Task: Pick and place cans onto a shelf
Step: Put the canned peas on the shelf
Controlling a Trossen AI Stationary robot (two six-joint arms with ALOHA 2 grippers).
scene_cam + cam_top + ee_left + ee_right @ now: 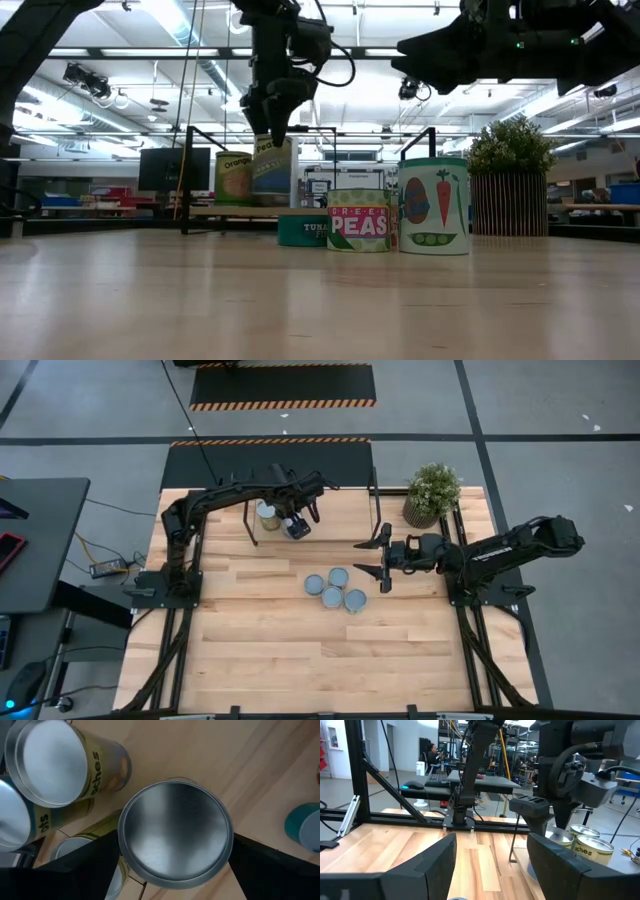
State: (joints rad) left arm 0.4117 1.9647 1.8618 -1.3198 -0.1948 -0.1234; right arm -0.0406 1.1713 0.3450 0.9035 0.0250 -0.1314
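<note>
Cans to shelf: partly stocked.
Left gripper (296, 520) clamped on a can (175, 832) at the shelf (235, 211), beside cans already there; four cans (336, 591) remain on the table; right gripper (384, 558) waits, empty, fingers partly open.

Around the workspace: plant, desk, floor markings and a busy room behind

A potted green plant (432, 494) in a ribbed brown pot stands at the far right corner of the light wooden tabletop (260, 650); in the low view the potted plant (510, 185) rises at the right. A dark desk (35, 540) sits just left of the table, with a red item (10, 547) on it. Black mats edged in orange-black hazard stripes (282, 403) lie on the grey floor beyond. In the right wrist view a seated person (431, 754) shows far back at a desk, near a computer mouse (413, 785)
</note>
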